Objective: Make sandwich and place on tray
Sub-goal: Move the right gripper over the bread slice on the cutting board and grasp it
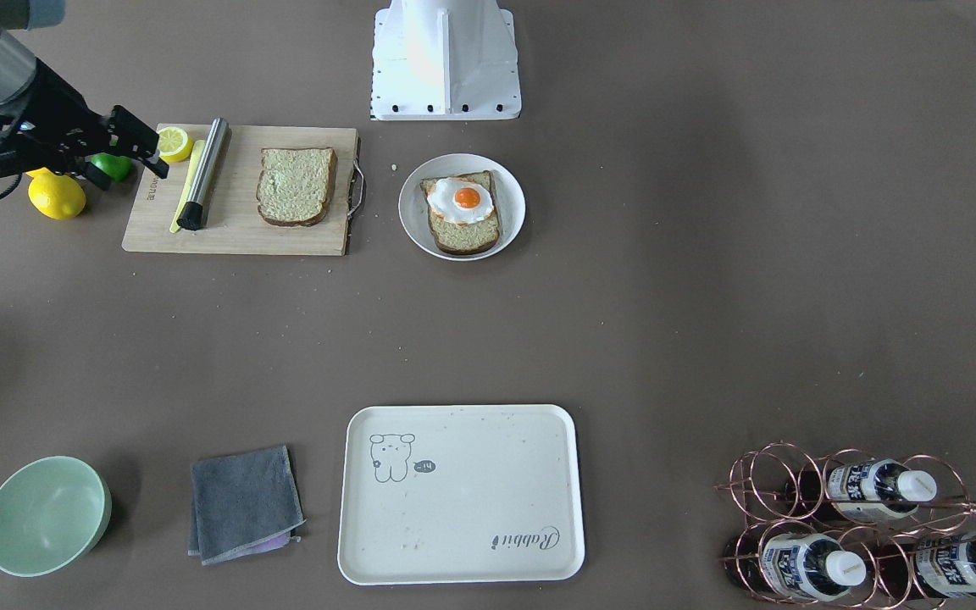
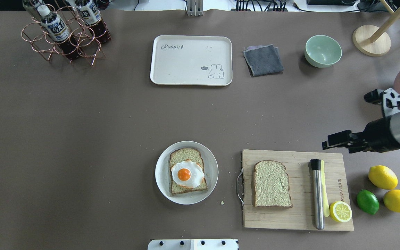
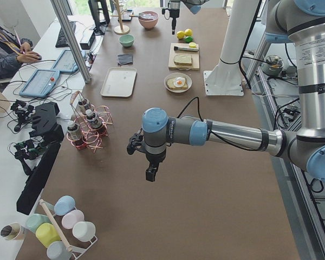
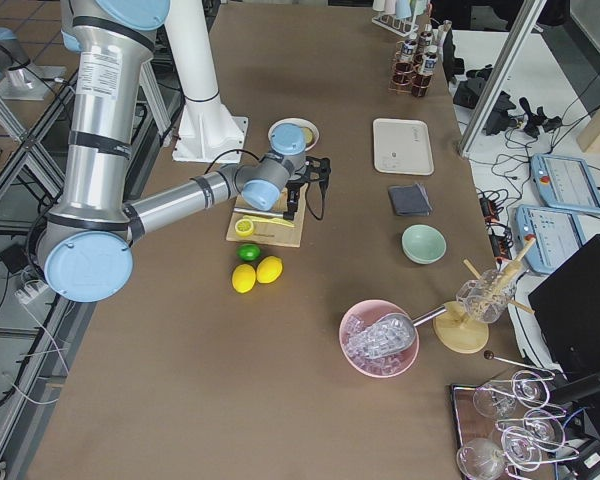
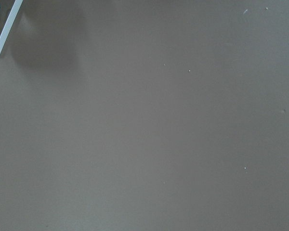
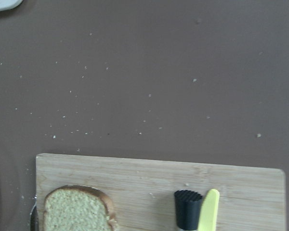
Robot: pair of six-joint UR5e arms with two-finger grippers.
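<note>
One bread slice (image 1: pixel 296 185) lies on the wooden cutting board (image 1: pixel 234 229); it also shows in the overhead view (image 2: pixel 272 184) and the right wrist view (image 6: pixel 77 209). A second slice with the fried egg (image 1: pixel 461 199) on top sits on the round white plate (image 1: pixel 412 222), also in the overhead view (image 2: pixel 187 173). The cream tray (image 1: pixel 471 500) lies bare across the table. My right gripper (image 1: pixel 153 152) hovers over the board's knife end, looks open and holds nothing. My left gripper (image 3: pixel 150 174) hangs over bare table far from the food; I cannot tell whether it is open or shut.
A steel muddler, a yellow knife and a lemon half (image 1: pixel 174 144) lie on the board. Whole lemons (image 1: pixel 56 196) and a lime (image 1: pixel 111 167) sit beside it. A green bowl (image 1: pixel 46 515), a grey cloth (image 1: pixel 242 504) and a bottle rack (image 1: pixel 861 525) flank the tray.
</note>
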